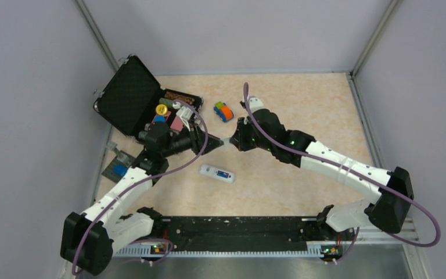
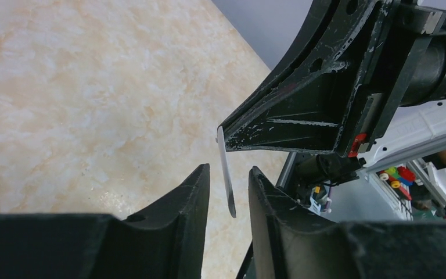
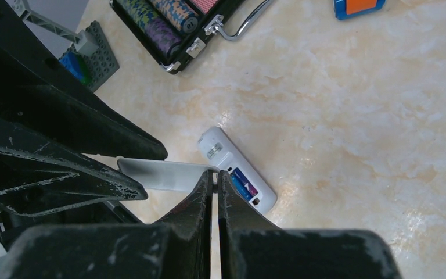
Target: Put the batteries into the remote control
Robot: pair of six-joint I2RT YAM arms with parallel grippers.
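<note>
Right gripper (image 3: 215, 180): black, scuffed; clamped on cover (image 3: 162, 174).
Cover: thin white plastic plate, gripped end hidden.
Left gripper (image 2: 229, 170): narrow gap straddling cover; contact unclear.
Remote (image 3: 218, 150): white, lying on marbled table (image 3: 354, 116), back uncovered.
Batteries (image 3: 241, 183): blue, seated in remote, partly hidden.

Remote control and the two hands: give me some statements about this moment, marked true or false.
1. The right hand is shut on a thin white cover. True.
2. The left hand holds the remote control in the air. False: it lies on the table, in neither hand.
3. The left hand's fingers stand on either side of the cover, gaps showing. True.
4. The remote's battery bay is closed. False: it is open, a blue battery showing.
5. The toy car sits inside the black case. False: it stands on the table beside it.
</note>
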